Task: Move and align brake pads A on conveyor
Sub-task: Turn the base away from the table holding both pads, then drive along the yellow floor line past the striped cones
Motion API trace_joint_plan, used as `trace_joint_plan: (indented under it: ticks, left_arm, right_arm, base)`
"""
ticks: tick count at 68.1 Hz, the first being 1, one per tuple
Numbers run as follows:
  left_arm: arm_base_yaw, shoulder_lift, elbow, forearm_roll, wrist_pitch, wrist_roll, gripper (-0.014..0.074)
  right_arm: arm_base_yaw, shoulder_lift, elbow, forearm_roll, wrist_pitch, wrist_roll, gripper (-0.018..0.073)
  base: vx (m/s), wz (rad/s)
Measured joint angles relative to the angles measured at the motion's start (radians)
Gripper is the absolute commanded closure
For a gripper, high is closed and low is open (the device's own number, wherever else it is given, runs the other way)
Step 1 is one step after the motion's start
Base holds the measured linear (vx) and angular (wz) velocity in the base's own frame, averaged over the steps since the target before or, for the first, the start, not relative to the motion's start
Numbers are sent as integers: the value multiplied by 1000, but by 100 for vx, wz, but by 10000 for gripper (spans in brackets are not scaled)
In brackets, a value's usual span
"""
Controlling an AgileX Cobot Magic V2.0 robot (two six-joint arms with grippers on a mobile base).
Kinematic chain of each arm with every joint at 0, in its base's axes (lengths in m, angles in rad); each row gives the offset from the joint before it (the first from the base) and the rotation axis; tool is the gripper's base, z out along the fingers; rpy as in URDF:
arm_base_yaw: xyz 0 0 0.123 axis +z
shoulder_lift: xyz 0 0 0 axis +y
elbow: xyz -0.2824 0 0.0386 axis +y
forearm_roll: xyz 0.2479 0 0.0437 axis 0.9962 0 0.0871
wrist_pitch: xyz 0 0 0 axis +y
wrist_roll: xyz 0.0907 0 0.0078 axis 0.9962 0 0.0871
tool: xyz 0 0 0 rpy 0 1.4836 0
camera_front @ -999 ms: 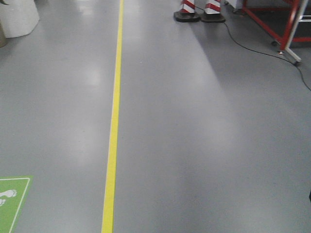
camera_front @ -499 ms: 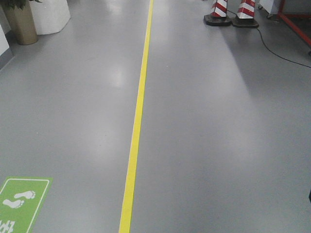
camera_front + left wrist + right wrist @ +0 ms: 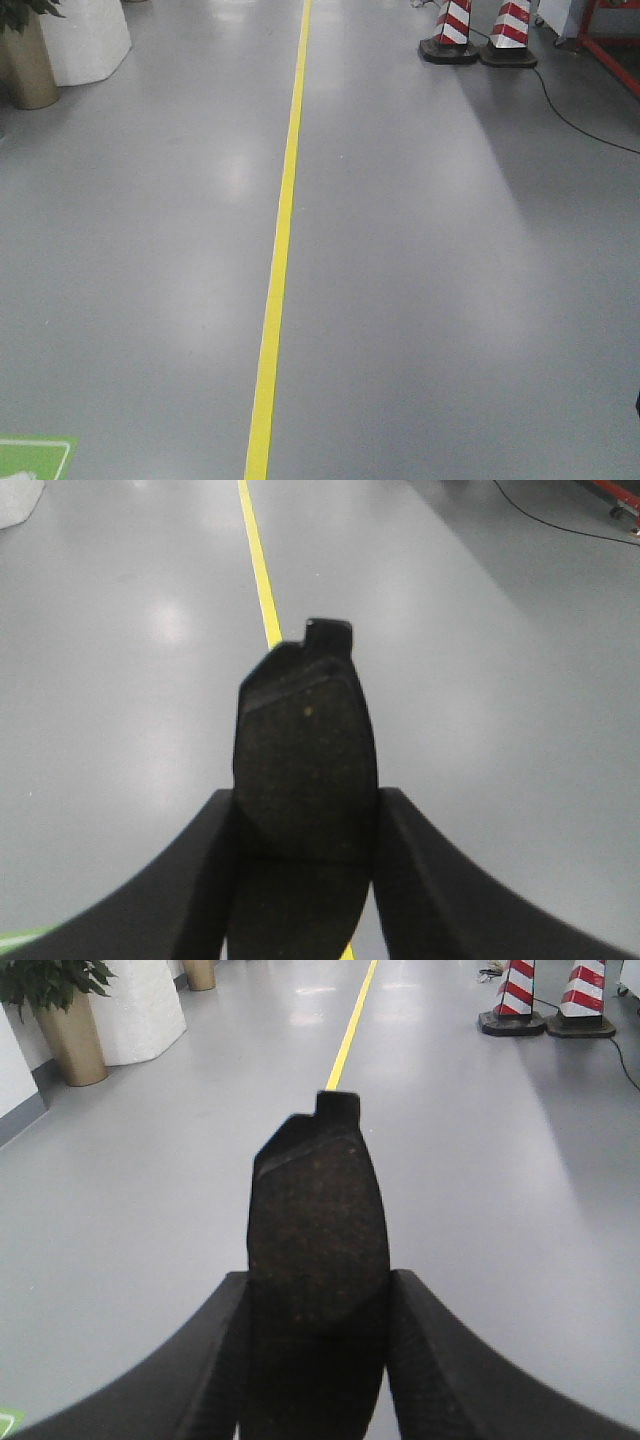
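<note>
left gripper (image 3: 307, 795) clenched on one brake pad (image 3: 305, 720), right gripper (image 3: 320, 1278) on a second pad (image 3: 318, 1190), long axes pointing up-frame; conveyor out of view, bearing unknowable.

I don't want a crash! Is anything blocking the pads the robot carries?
Nothing visible blocks the pads: the floor ahead is bare, cones and a plant pot stand off to the sides. The belt isn't in view.
</note>
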Motion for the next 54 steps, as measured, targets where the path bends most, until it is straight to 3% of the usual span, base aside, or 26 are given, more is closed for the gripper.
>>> trace_joint_plan:
  ticks: [54]
  left_arm:
    - [0,0,0,0,0,0,603]
  right_arm:
    - [0,0,0,0,0,0,566]
  base:
    - [57,0]
